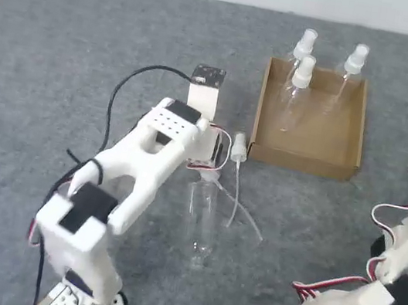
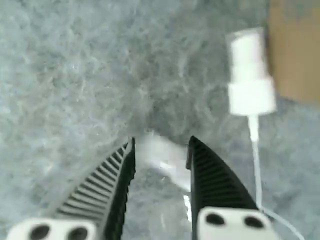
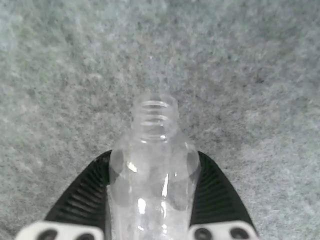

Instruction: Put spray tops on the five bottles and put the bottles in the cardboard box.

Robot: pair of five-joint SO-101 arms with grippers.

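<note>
A clear bottle [image 1: 203, 219] without a top lies on the grey carpet, its neck toward the cardboard box [image 1: 304, 163]. My left gripper [image 1: 205, 170] is at that neck; in the left wrist view its fingers [image 2: 120, 175] are part open at the bottle's neck [image 2: 162, 160]. A loose white spray top [image 1: 239, 147] with a long tube stands beside it, near the box corner [image 2: 250, 85]. My right gripper [image 3: 154, 156] is shut on a second clear bottle [image 3: 155, 125] whose threaded neck is open. Three capped bottles [image 1: 305, 72] stand in the box.
The right arm [image 1: 390, 301] sits at the lower right of the carpet, with red and white wires. The left arm's black cable [image 1: 120, 91] loops over the carpet to the left. Open carpet stretches to the left and in front of the box.
</note>
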